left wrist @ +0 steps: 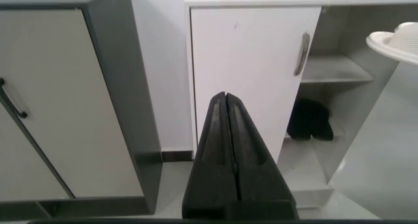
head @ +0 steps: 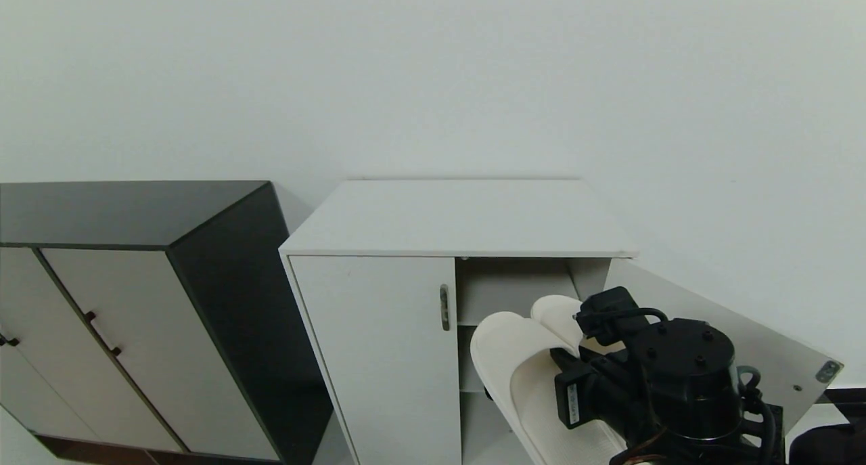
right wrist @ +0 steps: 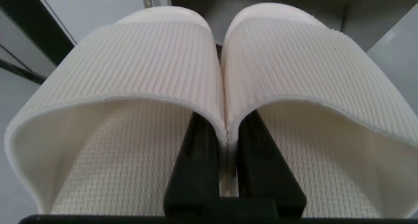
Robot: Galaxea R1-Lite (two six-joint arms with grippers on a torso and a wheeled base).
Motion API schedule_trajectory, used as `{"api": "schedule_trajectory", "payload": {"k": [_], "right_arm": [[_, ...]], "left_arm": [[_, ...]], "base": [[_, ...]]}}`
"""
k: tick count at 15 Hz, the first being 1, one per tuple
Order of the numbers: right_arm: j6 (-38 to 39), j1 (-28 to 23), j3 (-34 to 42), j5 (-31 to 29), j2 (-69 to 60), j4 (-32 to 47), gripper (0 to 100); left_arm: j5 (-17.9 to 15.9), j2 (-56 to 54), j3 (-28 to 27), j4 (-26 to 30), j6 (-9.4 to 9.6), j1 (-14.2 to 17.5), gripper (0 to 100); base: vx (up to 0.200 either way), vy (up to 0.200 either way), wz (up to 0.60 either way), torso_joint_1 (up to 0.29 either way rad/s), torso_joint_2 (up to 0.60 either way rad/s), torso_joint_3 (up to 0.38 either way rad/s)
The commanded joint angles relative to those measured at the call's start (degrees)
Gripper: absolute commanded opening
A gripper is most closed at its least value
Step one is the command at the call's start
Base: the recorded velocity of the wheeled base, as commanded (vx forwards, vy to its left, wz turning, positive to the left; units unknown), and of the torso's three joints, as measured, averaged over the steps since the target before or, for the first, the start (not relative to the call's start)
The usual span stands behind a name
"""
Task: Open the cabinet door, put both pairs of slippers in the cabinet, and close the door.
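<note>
The white cabinet (head: pixel 446 221) has its right door (head: pixel 731 336) swung open and its left door (head: pixel 379 343) closed. My right gripper (right wrist: pixel 225 165) is shut on a pair of white slippers (right wrist: pixel 163 74), pinching their inner sides together. The white slippers (head: pixel 521 363) hang toes forward just in front of the open compartment, about level with the middle shelf. A dark pair of slippers (left wrist: pixel 311 119) lies on the lower shelf inside. My left gripper (left wrist: pixel 226 103) is shut and empty, low in front of the closed door.
A black cabinet with pale doors (head: pixel 135 302) stands to the left of the white one, with a narrow gap between them. The open door juts out on the right beside my right arm (head: pixel 676 377). A plain wall is behind.
</note>
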Motion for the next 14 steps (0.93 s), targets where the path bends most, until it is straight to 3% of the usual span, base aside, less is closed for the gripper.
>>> {"api": "schedule_trajectory", "payload": {"k": [1,14], "right_arm": [[0.1,0.0,0.1,0.1,0.3,-0.1,0],[0.2,-1.1,1.2,0.2,2.8,-3.3,0]], "left_arm": [[0.0,0.0,0.0,0.0,-0.01,0.0,0],[-0.1,0.0,0.0,0.0,-0.01,0.0,0]], "base": [[0.000,0.000,0.00,-0.212,0.53,0.320],[0.000,0.000,0.00,-0.172,0.50,0.321]]}}
